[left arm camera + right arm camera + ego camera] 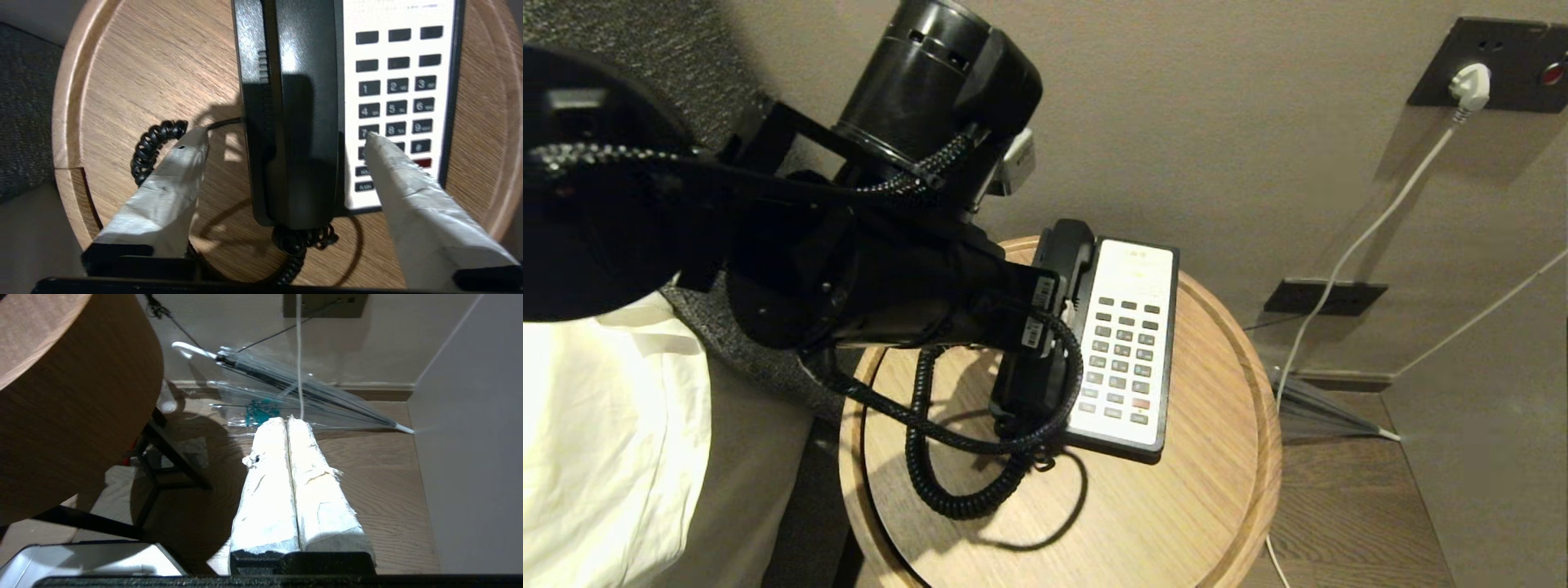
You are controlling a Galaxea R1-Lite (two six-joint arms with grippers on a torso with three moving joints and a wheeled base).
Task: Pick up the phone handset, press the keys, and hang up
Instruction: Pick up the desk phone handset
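Left gripper (286, 136) spread, fingers straddling the phone handset (300, 122) cradled on the base at 9 o'clock of the keys (396, 108); rigid, light, glossy, probably slippery, grip mid-shaft, coiled cord (947, 465) will tug.

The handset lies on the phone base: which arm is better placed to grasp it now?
Probably the left. The left gripper is open, with one finger on each side of the handset. The right gripper is shut, low beside the table, and points at the floor.
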